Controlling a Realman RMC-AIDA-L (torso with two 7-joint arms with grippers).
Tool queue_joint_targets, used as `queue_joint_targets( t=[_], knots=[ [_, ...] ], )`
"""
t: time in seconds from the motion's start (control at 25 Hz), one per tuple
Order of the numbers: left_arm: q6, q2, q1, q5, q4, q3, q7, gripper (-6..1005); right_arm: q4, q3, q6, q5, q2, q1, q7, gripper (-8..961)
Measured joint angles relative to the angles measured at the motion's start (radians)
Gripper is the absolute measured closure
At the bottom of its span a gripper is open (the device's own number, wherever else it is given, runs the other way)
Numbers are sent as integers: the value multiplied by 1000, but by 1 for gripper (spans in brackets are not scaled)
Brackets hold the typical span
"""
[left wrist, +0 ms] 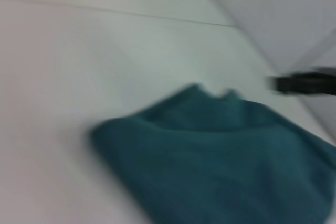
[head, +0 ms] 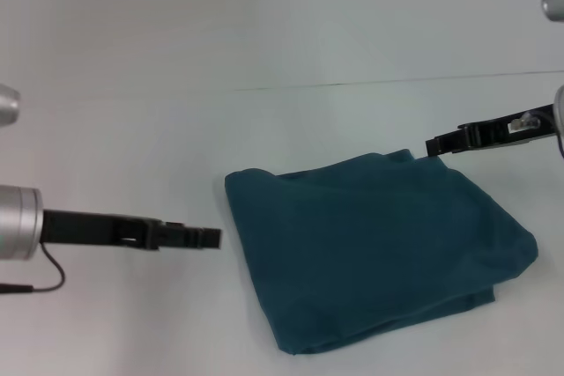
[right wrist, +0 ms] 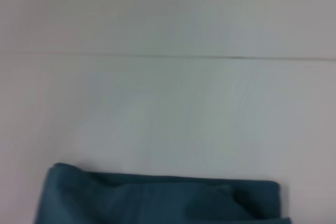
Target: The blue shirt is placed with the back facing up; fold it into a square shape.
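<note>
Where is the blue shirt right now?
In the head view the shirt lies folded on the white table, right of centre, between the left claw and the right claw.

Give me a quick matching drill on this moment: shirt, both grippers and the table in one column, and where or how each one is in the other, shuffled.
Column 1:
1. blue shirt
2. left gripper
3. right gripper
4. table

Column 2:
A. white surface with a thin seam line across it
B. at the shirt's far edge, towards the right side
C. folded into a compact, roughly four-sided bundle
D. off the cloth, beside the shirt's left edge

Pairs: 1-C, 2-D, 3-B, 4-A
</note>
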Motion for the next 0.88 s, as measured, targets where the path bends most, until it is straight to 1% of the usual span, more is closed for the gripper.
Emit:
queue_joint_targets(
  t=[0.12, 0.2, 0.24, 0.4, 0.52, 0.56, 0.64, 0.72, 0.76, 0.84, 0.88],
  knots=[
    [-64, 11, -22, 72, 10, 0, -137, 120, -71, 0, -61, 58, 2, -30, -35, 431],
    [-104, 17, -42, 117, 5, 0, -219, 122, -97, -1, -93, 91, -3, -42, -51, 488],
    [-126, 21, -58, 137, -6, 1, -266, 123, -108, -1, -130, 112, -13, -47, -61, 516],
    [-142, 34, -107, 151, -48, 17, -309, 126, -126, -1, -239, 133, -39, -42, -77, 643],
    [-153, 36, -134, 167, -73, 57, -307, 126, -165, 9, -315, 150, -51, -39, -93, 750],
    [-156, 35, -138, 172, -76, 63, -307, 123, -176, 16, -335, 152, -57, -38, -94, 785],
    [-182, 30, -150, 190, -92, 86, -305, 118, -189, 27, -361, 154, -78, -34, -86, 734],
    [-192, 28, -159, 194, -106, 89, -305, 116, -193, 40, -388, 147, -104, -27, -61, 683],
    [-192, 28, -163, 194, -113, 88, -309, 116, -198, 49, -397, 140, -114, -21, -51, 657],
    [-193, 28, -179, 195, -136, 81, -332, 116, -215, 66, -424, 117, -122, -10, -39, 561],
    [-194, 28, -181, 195, -139, 80, -334, 117, -229, 71, -440, 104, -121, -5, -37, 513]
  ],
)
